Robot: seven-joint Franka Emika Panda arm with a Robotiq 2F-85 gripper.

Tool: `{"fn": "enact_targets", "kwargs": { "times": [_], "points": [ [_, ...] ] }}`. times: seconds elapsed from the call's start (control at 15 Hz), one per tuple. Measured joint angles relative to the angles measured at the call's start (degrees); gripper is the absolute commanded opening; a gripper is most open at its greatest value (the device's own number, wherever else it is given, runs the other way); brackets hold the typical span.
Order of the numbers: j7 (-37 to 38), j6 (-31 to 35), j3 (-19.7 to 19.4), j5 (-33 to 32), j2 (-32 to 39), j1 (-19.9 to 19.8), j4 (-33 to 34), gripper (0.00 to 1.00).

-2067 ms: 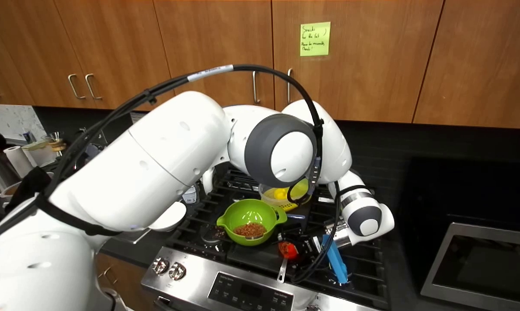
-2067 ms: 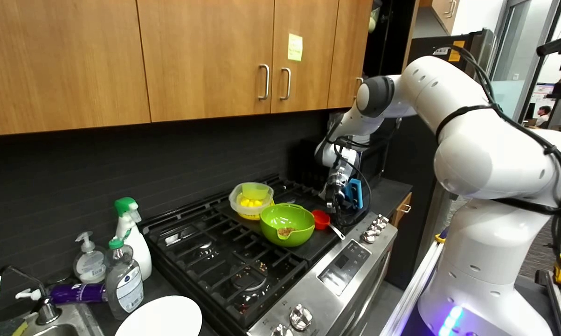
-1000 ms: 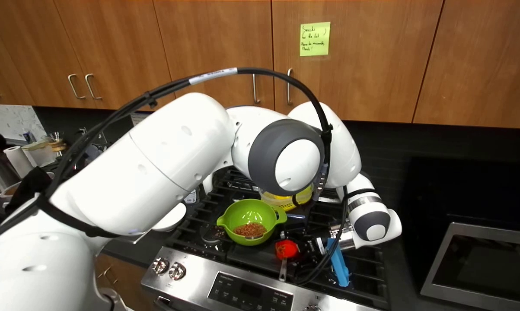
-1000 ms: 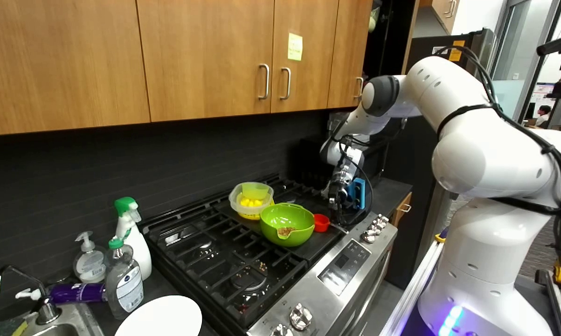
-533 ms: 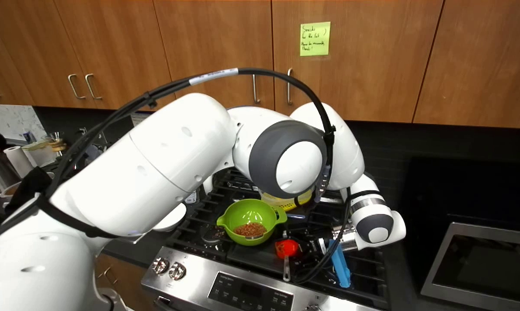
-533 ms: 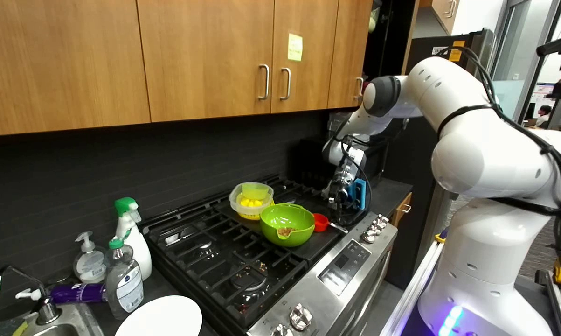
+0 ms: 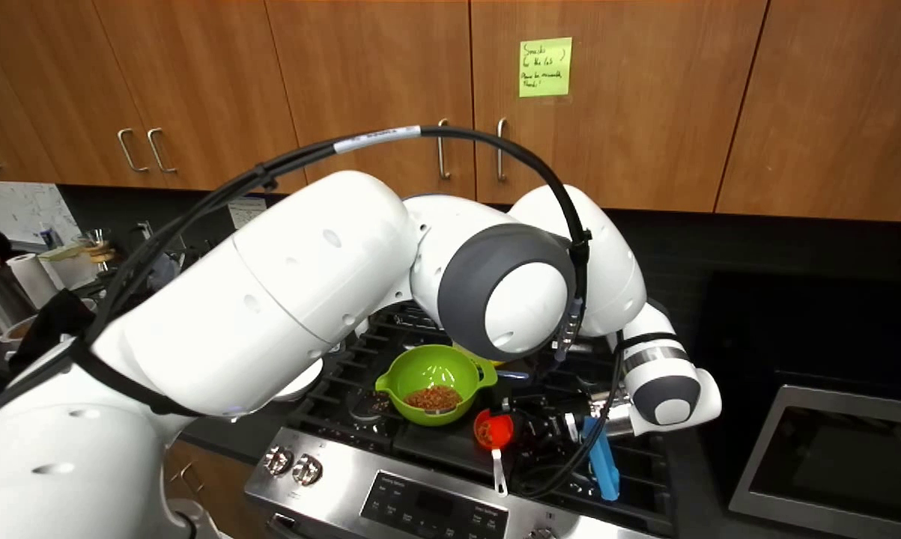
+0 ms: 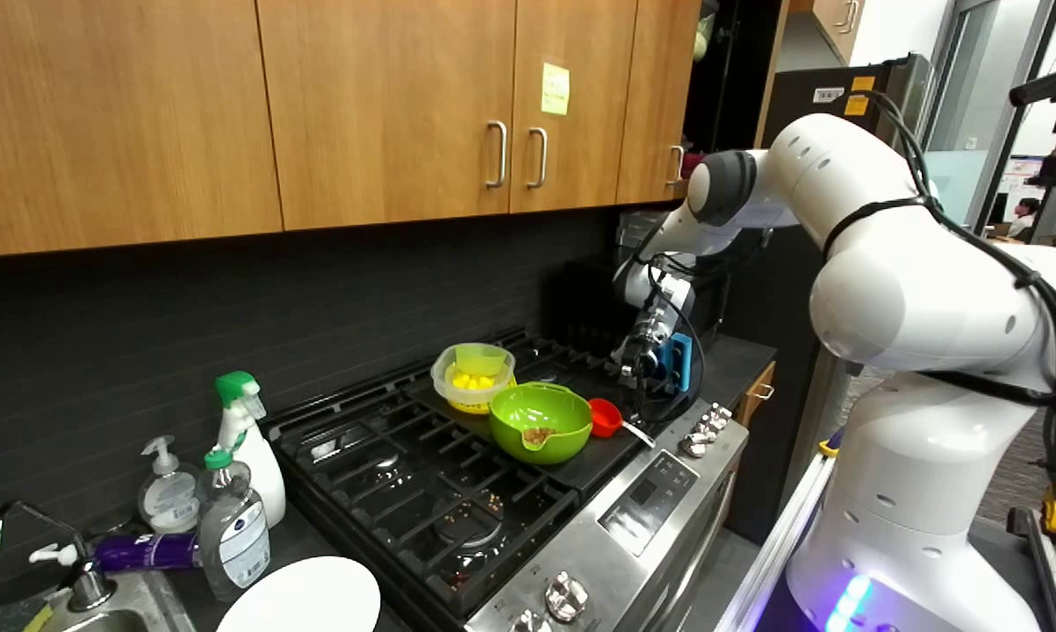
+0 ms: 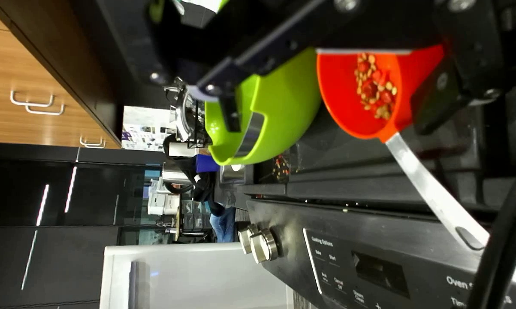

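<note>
In the wrist view, a red measuring cup (image 9: 348,103) is being framed between fingers of the wide-spread gripper (image 9: 330,122)

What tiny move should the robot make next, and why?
Perhaps shift sideways slightly, to centre the open gripper on the red cup. In the wrist view the cup shows between the jaws but much nearer one, and a hard bump might spill the grainy bits inside.

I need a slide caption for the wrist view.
Open gripper by a red cup of small bits, green bowl alongside.
</note>
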Motion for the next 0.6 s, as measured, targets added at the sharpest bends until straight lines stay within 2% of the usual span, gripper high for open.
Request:
{"fn": "enact_targets", "kwargs": {
  "times": [0.6],
  "points": [
    [-2.66, -7.80, 2.15, 0.25, 3.10, -4.60, 8.02, 1.00]
  ]
}}
